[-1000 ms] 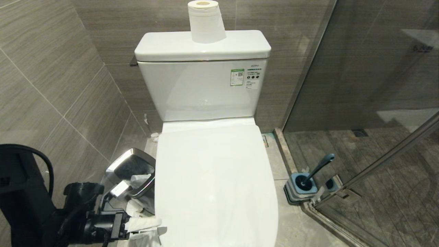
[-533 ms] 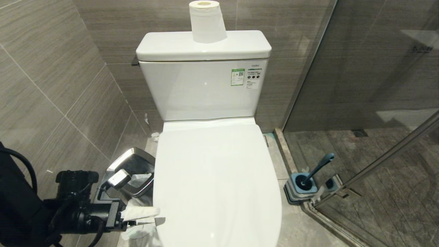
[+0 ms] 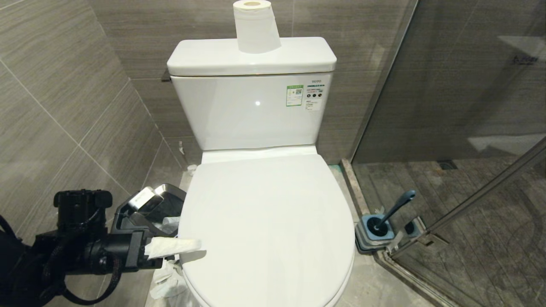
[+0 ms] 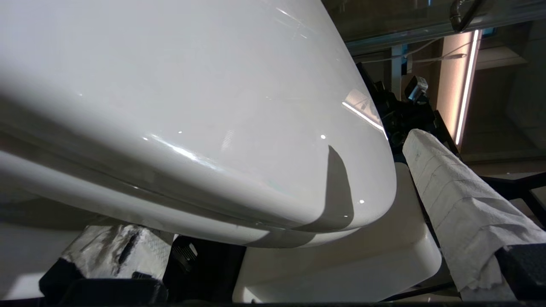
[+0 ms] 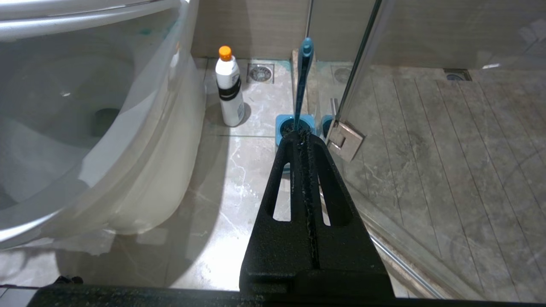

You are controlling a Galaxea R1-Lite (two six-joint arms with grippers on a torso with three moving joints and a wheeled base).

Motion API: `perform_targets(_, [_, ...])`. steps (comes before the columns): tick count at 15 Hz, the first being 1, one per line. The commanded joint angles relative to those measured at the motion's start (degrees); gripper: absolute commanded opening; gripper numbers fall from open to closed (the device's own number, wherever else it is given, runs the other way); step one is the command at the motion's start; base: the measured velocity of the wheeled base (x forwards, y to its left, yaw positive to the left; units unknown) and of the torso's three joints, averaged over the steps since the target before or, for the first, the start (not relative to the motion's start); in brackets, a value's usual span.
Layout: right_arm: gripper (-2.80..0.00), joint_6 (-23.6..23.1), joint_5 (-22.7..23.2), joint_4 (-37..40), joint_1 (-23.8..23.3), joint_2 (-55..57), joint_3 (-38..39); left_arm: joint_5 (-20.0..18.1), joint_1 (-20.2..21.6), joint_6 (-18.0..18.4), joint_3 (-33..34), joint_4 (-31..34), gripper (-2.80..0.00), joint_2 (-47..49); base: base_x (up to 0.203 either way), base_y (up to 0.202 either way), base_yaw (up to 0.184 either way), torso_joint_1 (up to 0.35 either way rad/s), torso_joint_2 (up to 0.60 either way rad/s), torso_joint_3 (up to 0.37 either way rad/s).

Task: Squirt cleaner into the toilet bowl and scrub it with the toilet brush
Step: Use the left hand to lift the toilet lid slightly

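Low in the frame's left, my left gripper (image 3: 177, 251) has risen with the partly raised toilet bowl (image 3: 268, 221) lid's edge, paper-wrapped fingers (image 3: 172, 246) spread wide above and below it, so lifting probably goes on. Only the right wrist view shows the cleaner (image 5: 229, 87) standing beside the toilet brush (image 5: 302, 81), beyond my right gripper (image 5: 303, 140), fingers pressed together.

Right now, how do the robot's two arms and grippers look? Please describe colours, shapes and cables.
The left gripper is matte black and blocky, with a loose black cable looping under its arm; both fingers are wrapped in white paper towel. The right gripper is black too, rough-textured, its flat tapering fingers bare, each pierced by a long slot.
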Motion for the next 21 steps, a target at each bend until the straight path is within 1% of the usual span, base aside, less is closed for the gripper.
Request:
perform_targets(1, [-2.8, 0.0, 0.0, 0.0, 0.0, 0.1, 0.0, -0.3, -0.2, -0.3, 0.5, 0.1, 0.0, -3.8, 0.0, 0.0, 0.0, 0.0, 0.0, 0.0])
perform_targets(3, [-2.8, 0.0, 0.0, 0.0, 0.0, 0.1, 0.0, -0.2, -0.2, -1.4, 0.8, 0.1, 0.0, -5.9, 0.0, 0.0, 0.0, 0.0, 0.0, 0.0])
perform_targets(4, [-2.8, 0.0, 0.0, 0.0, 0.0, 0.1, 0.0, -0.2, -0.2, -3.0, 0.8, 0.1, 0.0, -7.3, 0.0, 0.0, 0.0, 0.0, 0.0, 0.0])
perform_targets(7, [-2.8, 0.0, 0.0, 0.0, 0.0, 0.1, 0.0, -0.2, -0.2, -10.0, 0.5, -0.4, 0.0, -11.7, 0.0, 0.0, 0.0, 0.0, 0.0, 0.0])
perform_targets(8, [-2.8, 0.0, 0.0, 0.0, 0.1, 0.1, 0.0, -0.2, -0.3, -11.2, 0.4, -0.4, 0.0, -12.7, 0.0, 0.0, 0.0, 0.0, 0.0, 0.0])
perform_targets(10, [-2.8, 0.0, 0.0, 0.0, 0.0, 0.1, 0.0, -0.2, -0.8, -11.5, 0.1, -0.4, 0.0, -13.5, 0.0, 0.0, 0.0, 0.0, 0.0, 0.0])
perform_targets(14, [-2.8, 0.0, 0.0, 0.0, 0.0, 0.1, 0.0, -0.1, -0.9, -11.7, -2.7, -0.4, 0.0, -13.9, 0.0, 0.0, 0.0, 0.0, 0.0, 0.0])
perform_targets(15, [-2.8, 0.0, 0.0, 0.0, 0.0, 0.1, 0.0, 0.2, -0.9, -11.7, -3.3, -0.4, 0.0, -13.9, 0.0, 0.0, 0.0, 0.0, 0.0, 0.0])
perform_targets(18, [-2.8, 0.0, 0.0, 0.0, 0.0, 0.1, 0.0, 3.0, -0.9, -11.9, -5.4, -0.4, 0.0, -14.0, 0.0, 0.0, 0.0, 0.0, 0.0, 0.0])
perform_targets(19, [-2.8, 0.0, 0.0, 0.0, 0.0, 0.1, 0.0, 3.1, -0.9, -12.0, -6.1, -0.4, 0.0, -14.1, 0.0, 0.0, 0.0, 0.0, 0.0, 0.0])
perform_targets(21, [-2.8, 0.0, 0.0, 0.0, 0.0, 0.1, 0.0, 3.2, -0.9, -14.9, -8.5, -0.5, 0.0, -14.2, 0.0, 0.0, 0.0, 0.0, 0.0, 0.0])
